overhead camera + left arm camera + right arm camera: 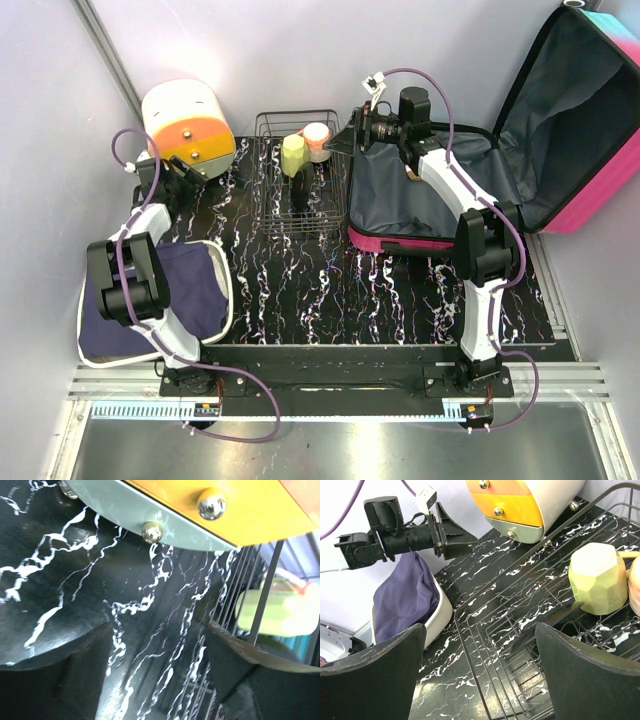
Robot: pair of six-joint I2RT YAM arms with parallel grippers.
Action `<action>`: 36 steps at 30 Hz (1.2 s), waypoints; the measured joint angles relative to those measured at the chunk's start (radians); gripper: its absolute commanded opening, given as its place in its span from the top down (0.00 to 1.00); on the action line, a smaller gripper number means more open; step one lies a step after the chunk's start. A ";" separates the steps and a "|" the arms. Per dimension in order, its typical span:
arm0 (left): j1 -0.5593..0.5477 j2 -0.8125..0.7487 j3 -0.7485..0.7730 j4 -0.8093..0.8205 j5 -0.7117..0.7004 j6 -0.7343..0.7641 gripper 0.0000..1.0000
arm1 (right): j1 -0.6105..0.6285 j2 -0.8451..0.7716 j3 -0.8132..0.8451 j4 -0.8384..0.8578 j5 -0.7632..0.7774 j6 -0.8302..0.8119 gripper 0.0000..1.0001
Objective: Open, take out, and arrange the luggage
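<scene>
Pink hard shell: luggage (545, 130), laid open at the far right of the desk (300, 290), lid propped up. Judged stiff, light, slippery; best gripped at the rim. The left hand (160, 645) and right hand (480, 645) are seen spread, empty.

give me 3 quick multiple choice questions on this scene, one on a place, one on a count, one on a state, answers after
1. The yellow-green cup sits:
A) in the wire basket
B) on a shelf
C) on a chair

2. Cups in the basket:
A) one
B) two
C) four

3. The suitcase is:
A) zipped shut
B) open, lid leaning back
C) lying upside down

Answers:
1 A, wire runs around it in the top and right wrist views.
2 B, the yellow-green one and a pink cup beside it.
3 B, its grey lining is exposed.
</scene>
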 measured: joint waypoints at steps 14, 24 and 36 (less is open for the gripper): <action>-0.011 0.397 0.169 0.299 -0.061 -0.209 0.57 | -0.008 0.002 0.140 -0.288 0.047 -0.114 0.00; -0.010 0.470 0.250 0.351 -0.070 -0.214 0.68 | -0.008 0.044 0.309 -0.472 0.065 -0.175 0.00; 0.000 0.486 0.240 0.404 -0.011 -0.202 0.97 | -0.010 0.143 0.439 -0.602 0.079 -0.210 0.00</action>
